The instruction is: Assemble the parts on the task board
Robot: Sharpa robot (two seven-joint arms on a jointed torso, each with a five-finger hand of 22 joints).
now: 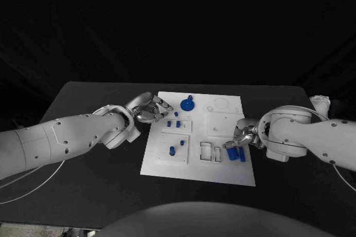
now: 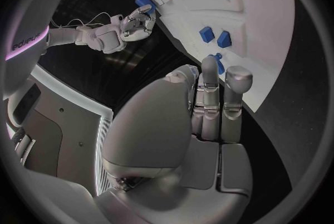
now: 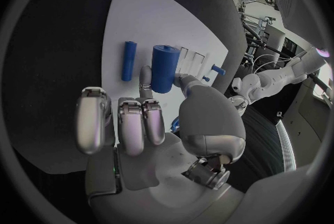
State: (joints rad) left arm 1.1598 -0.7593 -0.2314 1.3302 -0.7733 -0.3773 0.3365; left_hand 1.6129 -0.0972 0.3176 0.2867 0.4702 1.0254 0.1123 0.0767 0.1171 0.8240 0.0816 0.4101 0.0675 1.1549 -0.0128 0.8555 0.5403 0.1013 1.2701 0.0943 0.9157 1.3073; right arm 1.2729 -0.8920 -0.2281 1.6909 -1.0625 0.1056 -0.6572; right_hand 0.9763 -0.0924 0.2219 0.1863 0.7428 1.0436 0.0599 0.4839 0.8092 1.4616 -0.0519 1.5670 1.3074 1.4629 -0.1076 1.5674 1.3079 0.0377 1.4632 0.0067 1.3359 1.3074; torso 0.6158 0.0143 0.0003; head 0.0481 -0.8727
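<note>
Right wrist view: your right hand [image 3: 150, 123] pinches the thick blue cylinder [image 3: 163, 68] at its fingertips, lengthwise beside a thin blue rod [image 3: 128, 60] on the task board [image 3: 139, 18]; left hand [image 1: 148, 109] fingers curled, empty.

Only one bit of lettering shows: dark characters on the white arm casing [image 2: 28, 40] in the left wrist view, cut off at the rim and too partial to read.

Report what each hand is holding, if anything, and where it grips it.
The right hand pinches the thick blue cylinder at its upper end, over the task board. The left hand holds nothing; its fingers hover over the board's edge.
</note>
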